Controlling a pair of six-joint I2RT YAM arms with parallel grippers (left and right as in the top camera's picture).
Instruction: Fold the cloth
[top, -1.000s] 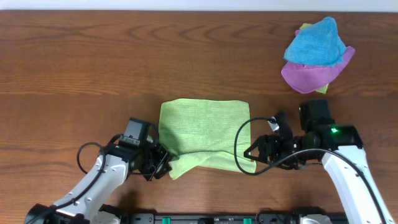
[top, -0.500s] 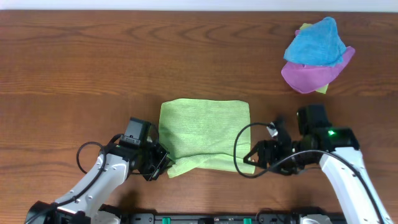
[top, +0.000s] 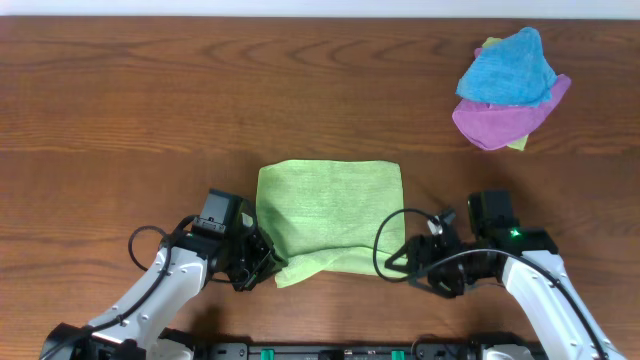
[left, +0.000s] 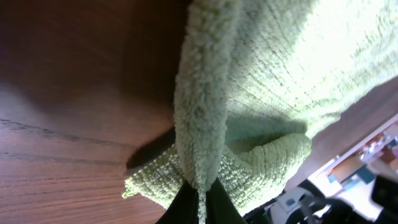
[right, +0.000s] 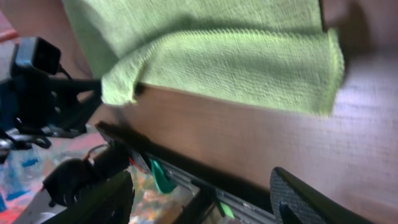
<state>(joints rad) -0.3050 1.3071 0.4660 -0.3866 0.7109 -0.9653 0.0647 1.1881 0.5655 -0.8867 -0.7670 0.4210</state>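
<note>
Wood-grain table fills the overhead view. The cloth lies near its front edge, between the two arms, mostly flat but with its near edge rumpled and doubled over. At the back right sits a heap of a blue cloth on a purple cloth, well apart from the work.

The left gripper is pinched tight on the cloth's near left corner, and its wrist view shows a ridge of green pile squeezed between the fingers. The right gripper stands spread just beside the near right corner, with nothing between its fingers.

If the left arm lifts its corner while the right has no hold, the cloth would likely drag askew and fold crooked. The right fingers might also nudge the doubled corner away, or catch only one layer.

The tabletop looks smooth and would do little to stop the cloth sliding. Of the room, only a pale strip beyond the far edge and blurred clutter below the front edge show.
</note>
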